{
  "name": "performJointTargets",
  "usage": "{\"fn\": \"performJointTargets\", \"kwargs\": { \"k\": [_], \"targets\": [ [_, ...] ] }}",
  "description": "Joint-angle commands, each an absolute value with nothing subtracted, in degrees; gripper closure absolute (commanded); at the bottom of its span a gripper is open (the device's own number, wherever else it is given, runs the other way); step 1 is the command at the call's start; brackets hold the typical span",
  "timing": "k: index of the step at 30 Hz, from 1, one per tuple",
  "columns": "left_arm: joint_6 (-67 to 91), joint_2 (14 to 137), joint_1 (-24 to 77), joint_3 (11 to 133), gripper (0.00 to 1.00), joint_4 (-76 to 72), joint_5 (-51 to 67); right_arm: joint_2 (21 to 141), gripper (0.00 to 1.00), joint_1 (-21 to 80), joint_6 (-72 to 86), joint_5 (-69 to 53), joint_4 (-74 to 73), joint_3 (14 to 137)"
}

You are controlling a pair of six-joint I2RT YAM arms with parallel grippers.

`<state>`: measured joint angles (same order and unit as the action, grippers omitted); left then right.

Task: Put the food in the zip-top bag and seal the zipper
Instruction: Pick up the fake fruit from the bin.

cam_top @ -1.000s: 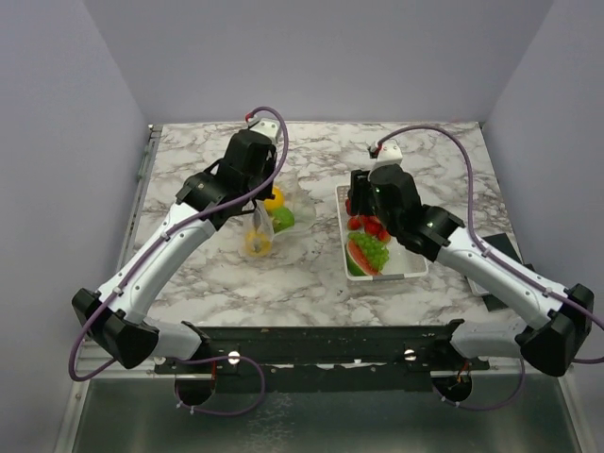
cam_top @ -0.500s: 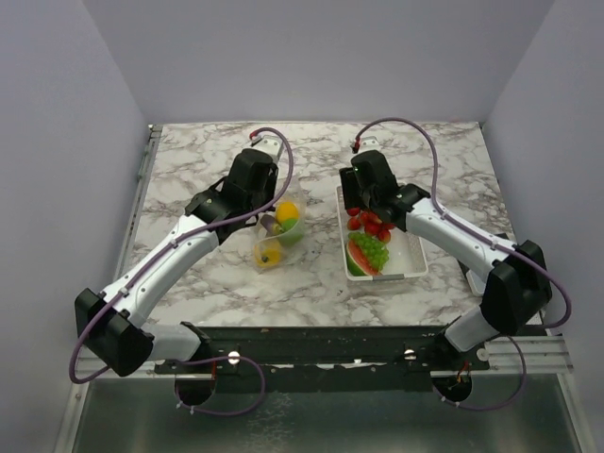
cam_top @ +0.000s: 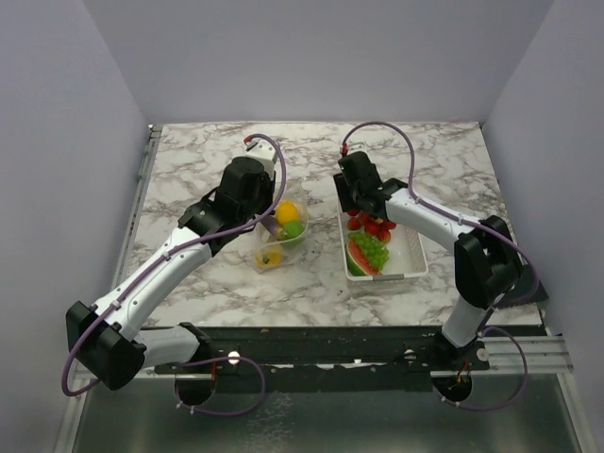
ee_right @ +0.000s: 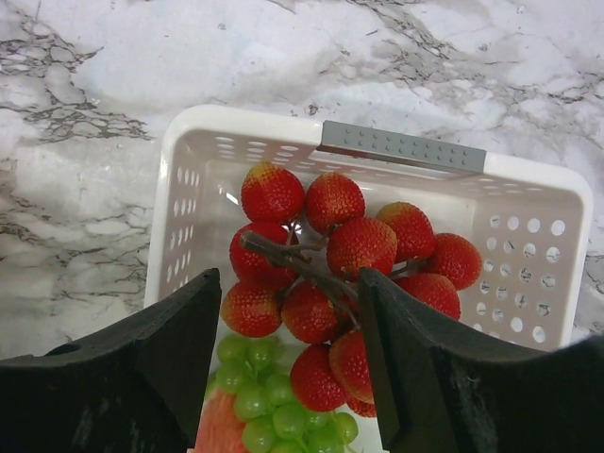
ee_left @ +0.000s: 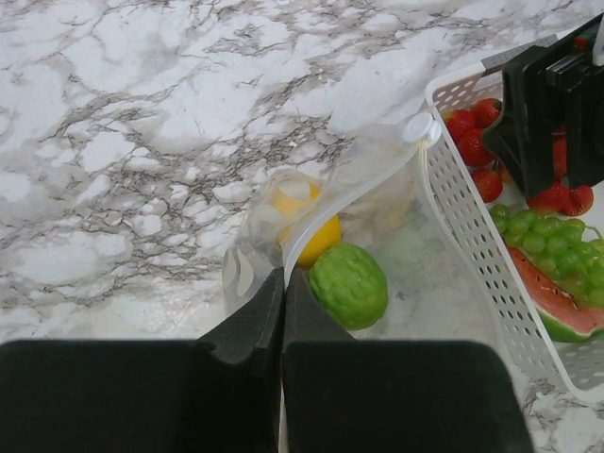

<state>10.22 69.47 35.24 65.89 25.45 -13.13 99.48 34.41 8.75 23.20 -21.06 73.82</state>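
Red strawberries (ee_right: 359, 247) show their brown stem (ee_right: 283, 257) only from right wrist.

Robot lab test booth, not home. Plain lilac walls (cam_top: 57, 142) box me in on three sides. Marble-print tabletop (cam_top: 189, 160). Black mounting rail (cam_top: 321, 342) at near edge carries my left arm (cam_top: 160, 269) and right arm (cam_top: 429, 219). Purple cables (cam_top: 377, 127) loop off my wrists. Toy strawberries (ee_right: 330, 201), plastic props.

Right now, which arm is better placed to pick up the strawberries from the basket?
Right. The right tool is open and hangs directly above the strawberries in the basket. The left tool is shut on the edge of the clear bag, so it is not free.
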Motion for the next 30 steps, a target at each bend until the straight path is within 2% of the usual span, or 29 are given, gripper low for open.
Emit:
{"fn": "performJointTargets", "kwargs": {
  "k": [1, 9, 16, 19, 25, 30],
  "targets": [
    [10.6, 68.2, 35.0, 65.3, 1.0, 23.1, -10.9, 101.9, 0.35, 34.0, 6.6, 27.5, -20.2, 76.1],
    [10.3, 67.7, 35.0, 65.1, 1.0, 23.2, -11.3, 104.9, 0.42, 33.5, 5.8, 29.5, -20.3, 77.1],
    [10.2, 67.7, 34.9, 65.0, 1.0, 23.2, -11.9, 106.4, 0.54, 33.5, 6.5, 28.9, -20.3, 77.1],
    [10.1, 67.4, 35.0, 65.0, 1.0, 23.3, -12.4, 106.4, 0.65, 33.5, 6.7, 29.2, -20.4, 76.9],
    [10.0, 67.5, 34.9, 65.0, 1.0, 23.3, -12.5, 104.5, 0.98, 33.5, 6.6, 30.5, -20.9, 76.4],
    [10.0, 67.2, 35.0, 65.0, 1.0, 23.4, -12.7, 99.6, 1.0, 33.4, 7.2, 31.3, -20.4, 74.6]
  ]
}}
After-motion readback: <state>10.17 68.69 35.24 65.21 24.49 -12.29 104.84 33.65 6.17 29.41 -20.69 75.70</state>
